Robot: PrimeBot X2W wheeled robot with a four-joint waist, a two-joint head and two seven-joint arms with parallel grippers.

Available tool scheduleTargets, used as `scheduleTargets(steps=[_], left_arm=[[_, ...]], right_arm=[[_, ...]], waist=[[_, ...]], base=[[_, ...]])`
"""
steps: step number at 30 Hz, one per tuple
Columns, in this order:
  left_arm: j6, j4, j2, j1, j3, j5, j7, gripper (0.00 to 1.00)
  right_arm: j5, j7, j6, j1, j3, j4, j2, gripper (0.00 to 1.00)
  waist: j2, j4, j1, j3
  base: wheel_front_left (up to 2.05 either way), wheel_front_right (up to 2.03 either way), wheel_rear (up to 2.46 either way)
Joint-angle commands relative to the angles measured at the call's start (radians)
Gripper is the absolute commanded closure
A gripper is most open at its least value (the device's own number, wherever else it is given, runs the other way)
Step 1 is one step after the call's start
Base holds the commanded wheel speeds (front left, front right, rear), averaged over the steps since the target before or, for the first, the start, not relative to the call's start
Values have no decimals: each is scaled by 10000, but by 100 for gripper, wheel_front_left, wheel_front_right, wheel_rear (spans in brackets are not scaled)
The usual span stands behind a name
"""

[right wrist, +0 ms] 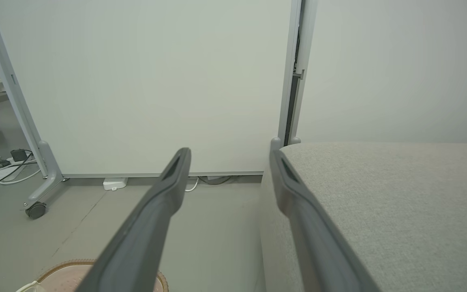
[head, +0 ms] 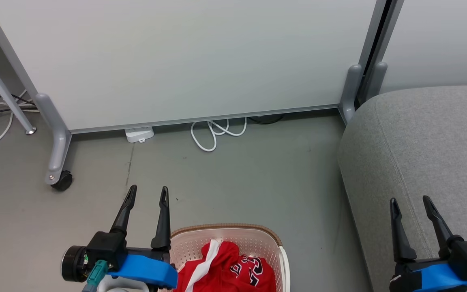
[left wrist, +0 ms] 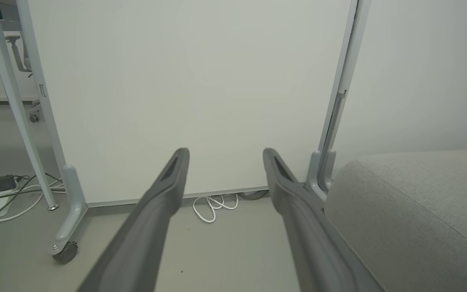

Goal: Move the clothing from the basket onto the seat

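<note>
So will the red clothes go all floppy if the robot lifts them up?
Probably floppy: the red clothes lie crumpled in folds in the basket, so they would likely droop and dangle. They look like thin cloth, so probably light. Being heaped together, one piece may drag another along.
</note>
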Motion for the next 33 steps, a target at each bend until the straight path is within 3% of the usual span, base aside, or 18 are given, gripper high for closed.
scheduleTargets(steps=[1,17,33], left_arm=[[23,-36,-14,-74,-36,-11,-52,0],[167,391,-14,-85,100,177,-51,0],[154,1817,122,-868,782,393,-44,0]], right_arm=[[-60,-38,22,105,-20,-47,-52,0],[2,9,22,-119,170,-196,-51,0],[248,-51,14,-1171,1209,-507,-42,0]], waist=[[0,-5,0,9],[0,-253,0,416],[0,-1572,0,2592]], base=[[0,0,0],[0,0,0],[0,0,0]])
